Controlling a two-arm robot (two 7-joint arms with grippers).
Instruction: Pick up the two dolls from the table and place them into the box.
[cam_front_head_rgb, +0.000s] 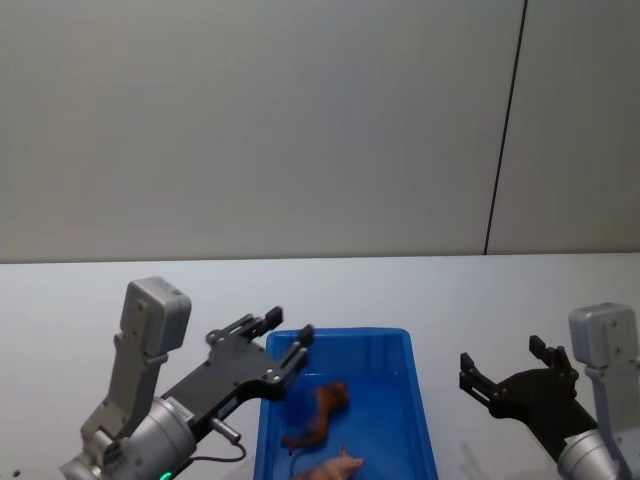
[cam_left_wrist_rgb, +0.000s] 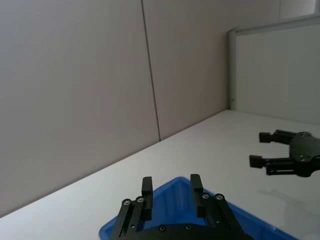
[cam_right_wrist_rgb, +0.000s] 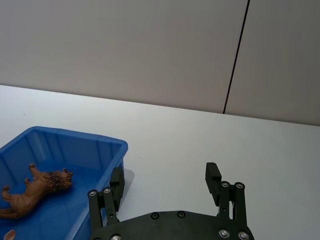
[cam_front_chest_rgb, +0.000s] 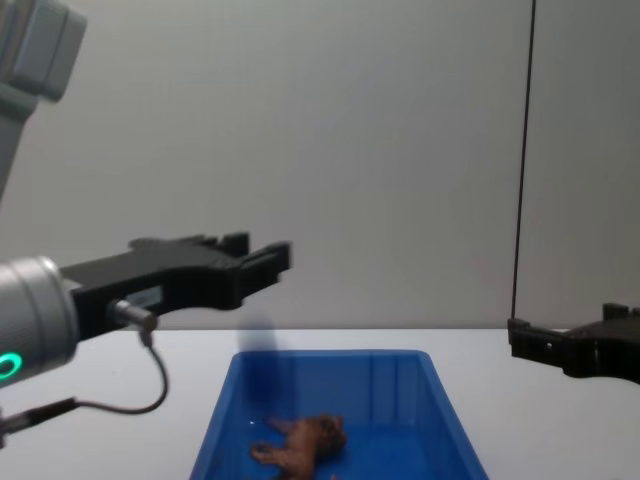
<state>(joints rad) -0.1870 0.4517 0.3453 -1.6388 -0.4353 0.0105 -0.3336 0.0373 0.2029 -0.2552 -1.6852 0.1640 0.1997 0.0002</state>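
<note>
Both dolls lie in the blue box (cam_front_head_rgb: 420, 400): brown lion (cam_front_head_rgb: 322, 410) on its side mid-floor, pink pig (cam_front_head_rgb: 335, 466) nearer the robot. Left gripper (cam_front_head_rgb: 283, 343) hangs over box's left rim, fingers apart, empty. Right gripper (cam_front_head_rgb: 505, 368) w/ fingers spread, empty, right of box above table (cam_front_head_rgb: 500, 300)

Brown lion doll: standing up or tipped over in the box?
Tipped over. The brown lion doll lies on its side on the floor of the blue box, legs pointing sideways.
</note>
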